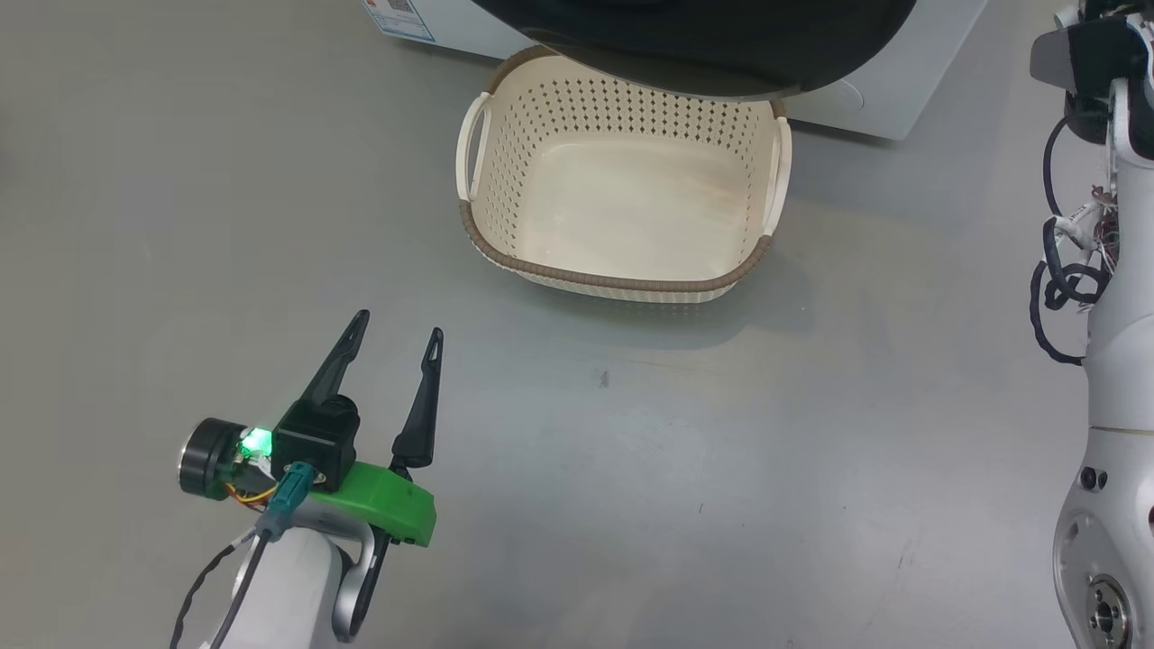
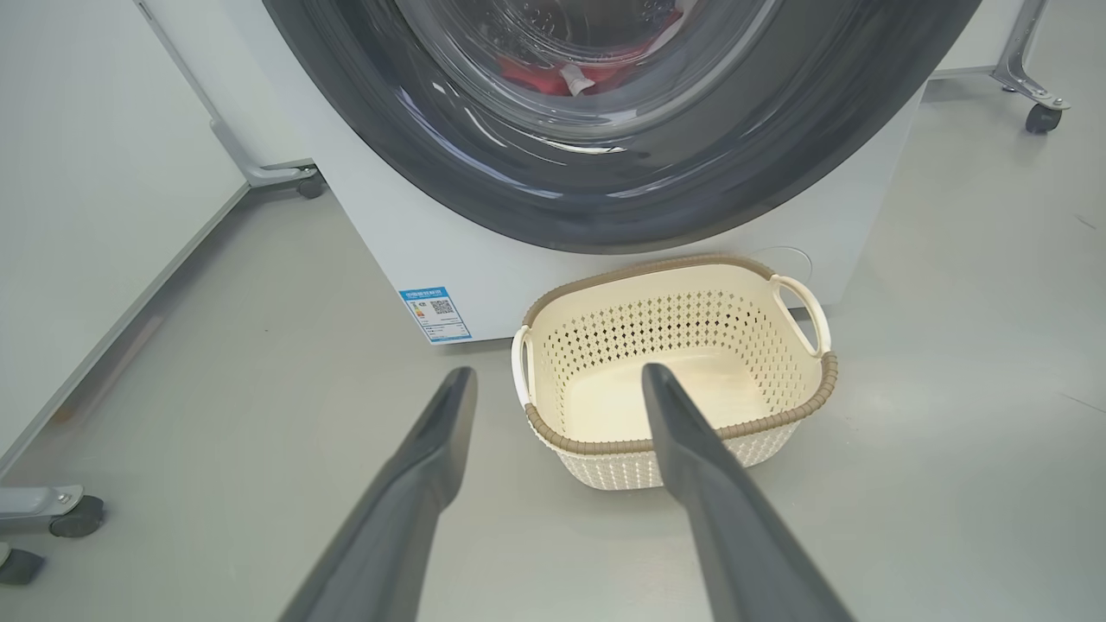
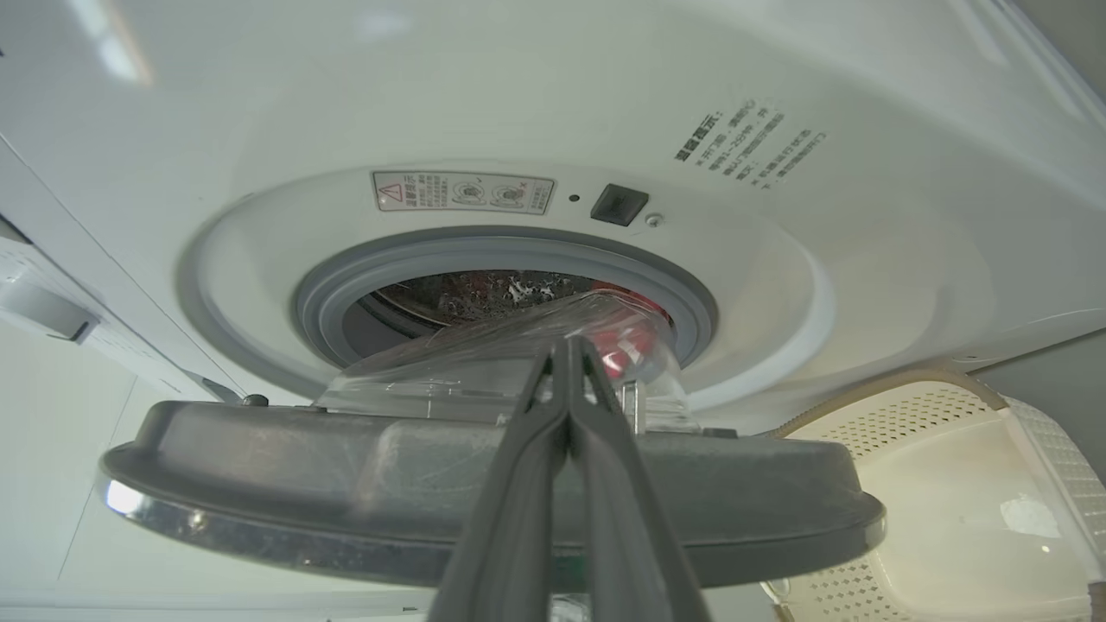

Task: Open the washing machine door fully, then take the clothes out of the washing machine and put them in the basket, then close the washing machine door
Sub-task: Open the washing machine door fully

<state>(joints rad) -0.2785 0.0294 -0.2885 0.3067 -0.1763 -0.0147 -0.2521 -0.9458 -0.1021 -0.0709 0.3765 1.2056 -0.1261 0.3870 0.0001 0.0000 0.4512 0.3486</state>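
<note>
In the head view the left claw [image 1: 398, 326] is at about 7 o'clock, above the grey floor [image 1: 721, 469]. Its two dark fingers stand wide apart and there is nothing between them. The basket [image 1: 613, 281] stands on the floor toward 1 o'clock from this claw, well apart from it, and its bare cream bottom shows. The far rim of the basket goes under the black washing machine door [image 1: 703, 36] at 12 o'clock, and the white washing machine [image 1: 865, 99] is behind it. The pale right arm [image 1: 1113, 361] runs along the edge at 3 o'clock.

In the left wrist view the left claw [image 2: 560, 373] points toward the basket [image 2: 812, 380]. The basket stands just in front of the washing machine [image 2: 415, 250], at 6 o'clock under the washing machine door [image 2: 432, 112]. Through the clear window of the door the red clothes [image 2: 536, 73] are seen inside. A blue sticker [image 2: 435, 314] is on the machine front, at about 9 o'clock from the basket.

In the right wrist view the right claw [image 3: 566, 345] has its fingers pressed together and grips nothing. Its tips are before the clear bulge of the washing machine door [image 3: 346, 466]; I cannot tell if they touch it. The door is partly open, with a gap between it and the washing machine [image 3: 864, 259]. Behind it are the grey gasket [image 3: 518, 250] and the steel drum [image 3: 467, 298]. The clothes [image 3: 635, 345] lie at about 4 o'clock of the opening. The basket [image 3: 907, 415] is at 4 o'clock of this view.
</note>
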